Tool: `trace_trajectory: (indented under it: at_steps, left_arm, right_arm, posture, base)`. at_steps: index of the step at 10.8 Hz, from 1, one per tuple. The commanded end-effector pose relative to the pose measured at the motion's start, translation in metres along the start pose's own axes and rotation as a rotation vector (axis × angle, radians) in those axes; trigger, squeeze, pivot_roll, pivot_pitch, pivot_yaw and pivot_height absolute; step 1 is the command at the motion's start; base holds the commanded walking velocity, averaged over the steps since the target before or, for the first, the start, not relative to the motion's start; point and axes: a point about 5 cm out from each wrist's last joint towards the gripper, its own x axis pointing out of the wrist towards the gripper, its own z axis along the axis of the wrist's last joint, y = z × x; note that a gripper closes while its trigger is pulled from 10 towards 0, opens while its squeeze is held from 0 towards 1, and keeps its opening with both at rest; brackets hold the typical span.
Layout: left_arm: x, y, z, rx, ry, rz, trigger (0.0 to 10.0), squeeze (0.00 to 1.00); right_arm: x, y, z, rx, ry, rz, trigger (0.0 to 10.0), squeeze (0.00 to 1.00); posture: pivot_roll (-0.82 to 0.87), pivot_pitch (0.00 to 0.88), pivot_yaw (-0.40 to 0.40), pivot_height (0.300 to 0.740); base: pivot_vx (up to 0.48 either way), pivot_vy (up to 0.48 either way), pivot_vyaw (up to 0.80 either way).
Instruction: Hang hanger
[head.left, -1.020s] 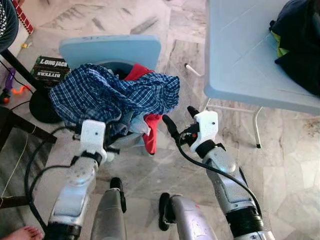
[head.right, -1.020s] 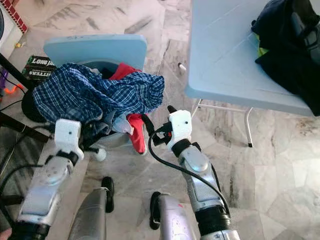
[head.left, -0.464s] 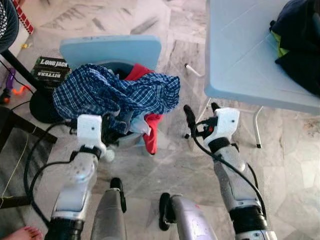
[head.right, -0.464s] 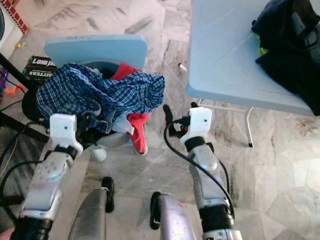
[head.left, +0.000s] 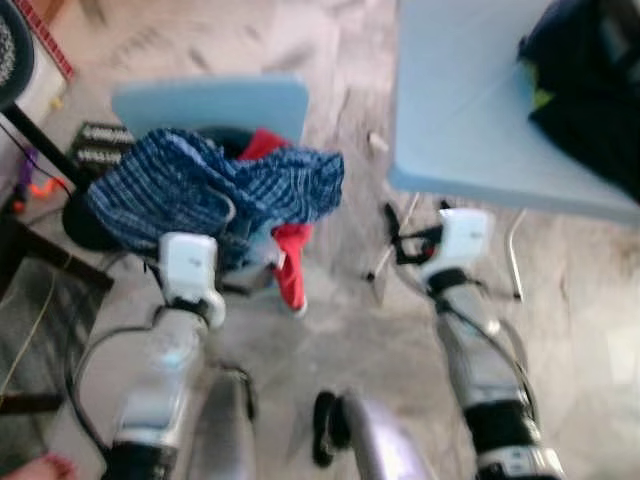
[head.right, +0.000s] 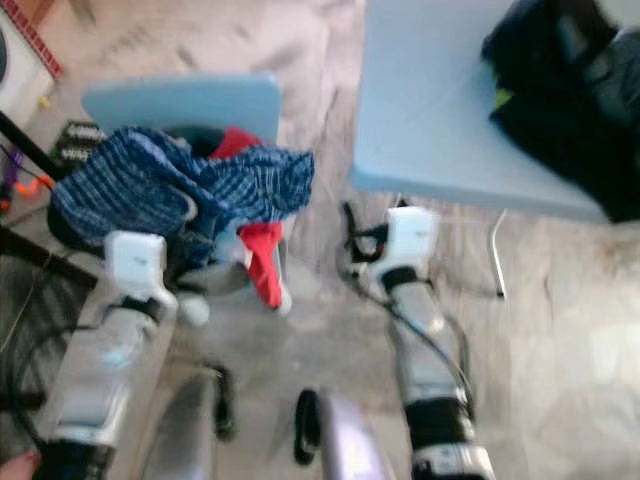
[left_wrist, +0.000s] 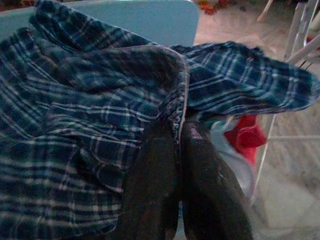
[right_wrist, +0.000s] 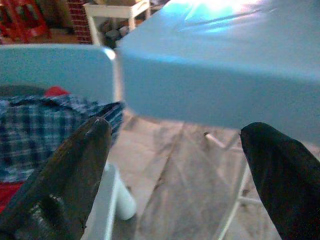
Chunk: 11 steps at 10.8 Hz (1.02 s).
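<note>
Plaid shirt (head.left: 200, 190), blue and rumpled, heaps over a pale blue chair (head.left: 210, 103) on the left, red cloth (head.left: 291, 262) dangling beneath; any hanger in that pile can't be made out. Left end effector (left_wrist: 178, 145) sits at the heap, fingers pinched together on the shirt's hem. Further right, right end effector (head.left: 415, 232) hovers spread wide and empty, just below the edge of the blue bench (head.left: 460, 110), dark bundle (head.left: 590, 90) on top.

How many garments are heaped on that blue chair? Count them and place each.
3 visible: a blue plaid shirt draped over the top, a red garment hanging out beneath it, and a pale one beside the red. More may be buried underneath.
</note>
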Motion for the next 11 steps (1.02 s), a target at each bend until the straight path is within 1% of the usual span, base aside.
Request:
trace_trajectory:
  at_steps: [1,4,5,6,7,8,9,10,11]
  left_arm:
    - [-0.004,0.001,-0.002,0.011,0.009,0.001,10.0,0.0]
    - [-0.003,-0.001,0.0,0.02,0.0,-0.017,10.0,0.0]
    - [-0.003,-0.003,0.001,0.051,-0.005,-0.038,10.0,0.0]
    - [-0.004,-0.005,0.001,0.054,-0.006,-0.05,10.0,0.0]
    - [-0.004,-0.007,0.001,0.064,-0.004,-0.062,10.0,0.0]
    - [-0.006,-0.008,0.0,0.068,0.004,-0.063,10.0,0.0]
    - [-0.008,-0.007,-0.001,0.073,0.006,-0.057,10.0,0.0]
    - [-0.01,-0.004,0.0,0.097,-0.009,-0.015,10.0,0.0]
    - [-0.01,-0.004,-0.001,0.102,-0.008,-0.003,10.0,0.0]
  right_arm:
    - [-0.002,-0.001,-0.003,0.003,0.006,-0.01,10.0,0.0]
    - [-0.005,-0.008,-0.005,-0.011,0.008,-0.038,10.0,0.0]
    - [-0.005,-0.01,-0.003,-0.019,-0.001,-0.056,10.0,0.0]
    - [-0.005,-0.015,-0.002,-0.039,-0.007,-0.083,10.0,0.0]
    - [-0.008,-0.025,-0.001,-0.079,-0.004,-0.137,10.0,0.0]
    - [-0.017,-0.039,-0.004,-0.102,0.02,-0.2,10.0,0.0]
    - [-0.025,-0.043,-0.007,-0.108,0.036,-0.207,10.0,0.0]
    - [-0.04,-0.047,-0.014,-0.118,0.076,-0.212,10.0,0.0]
    - [-0.046,-0.048,-0.017,-0.118,0.093,-0.214,10.0,0.0]
  posture:
    - [0.03,0.288,-0.084,0.74]
    - [0.03,0.289,-0.081,0.74]
    - [0.03,0.288,-0.081,0.74]
    - [0.03,0.288,-0.081,0.74]
    - [0.03,0.288,-0.081,0.74]
    - [0.03,0.289,-0.087,0.74]
    - [0.02,0.29,-0.088,0.74]
    - [0.01,0.29,-0.089,0.74]
    - [0.01,0.29,-0.089,0.74]
  base:
    - [0.0,-0.431,0.0]
    - [0.0,-0.434,0.0]
    - [0.0,-0.461,0.0]
    - [0.0,-0.461,0.0]
    - [0.0,-0.364,0.0]
    - [0.0,0.0,0.0]
    - [0.0,0.0,0.0]
    - [0.0,0.0,0.0]
    - [0.0,0.0,0.0]
